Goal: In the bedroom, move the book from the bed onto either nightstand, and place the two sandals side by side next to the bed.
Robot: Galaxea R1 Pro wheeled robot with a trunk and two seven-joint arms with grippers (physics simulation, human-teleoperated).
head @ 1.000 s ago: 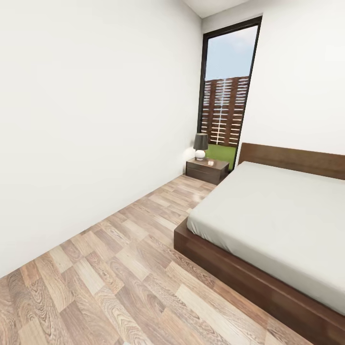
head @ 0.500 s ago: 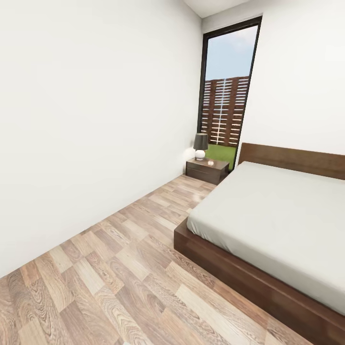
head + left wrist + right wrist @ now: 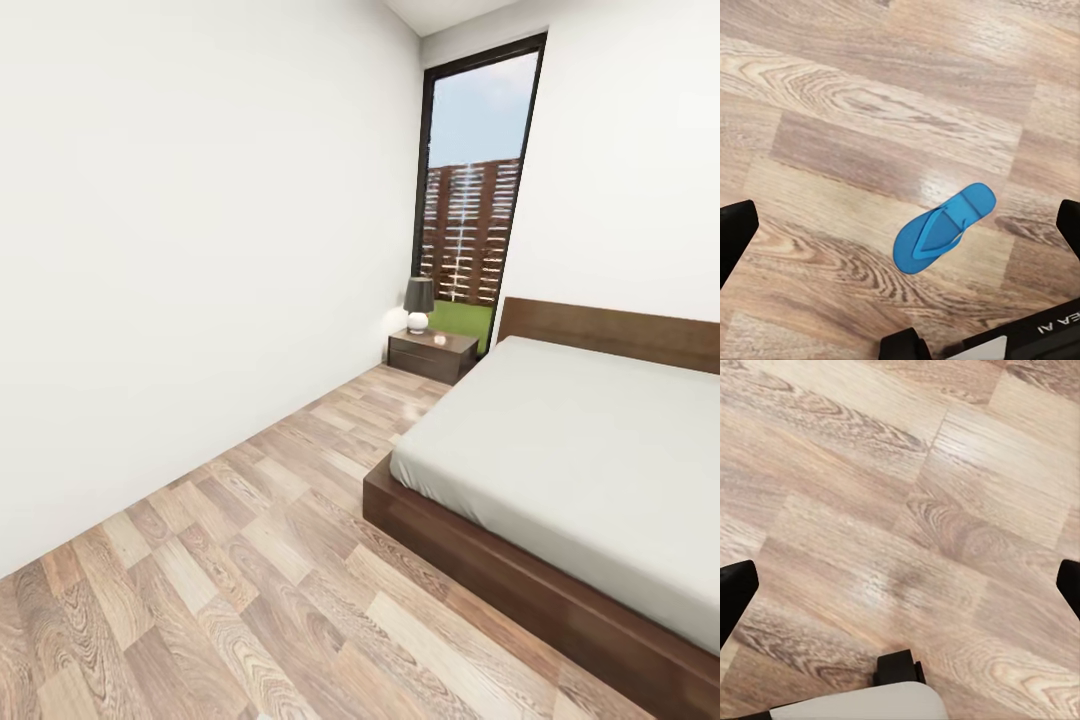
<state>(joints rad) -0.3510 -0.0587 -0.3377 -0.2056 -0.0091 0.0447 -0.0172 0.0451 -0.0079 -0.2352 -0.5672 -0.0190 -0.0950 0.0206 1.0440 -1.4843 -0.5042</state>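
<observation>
Sandal (image 3: 941, 229) flat on floor (image 3: 870, 112), between spread left fingers (image 3: 735, 232)

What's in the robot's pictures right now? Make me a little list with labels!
room: bedroom with white walls and a wood floor
bed: grey mattress, nothing lying on the part shown
nightstand: beside the bed's head, under the window
lamp: standing on the nightstand
sandal: one blue flip-flop, flat on the floor, below the left tool
left tool: open, holding nothing
right tool: open, over bare floor
</observation>
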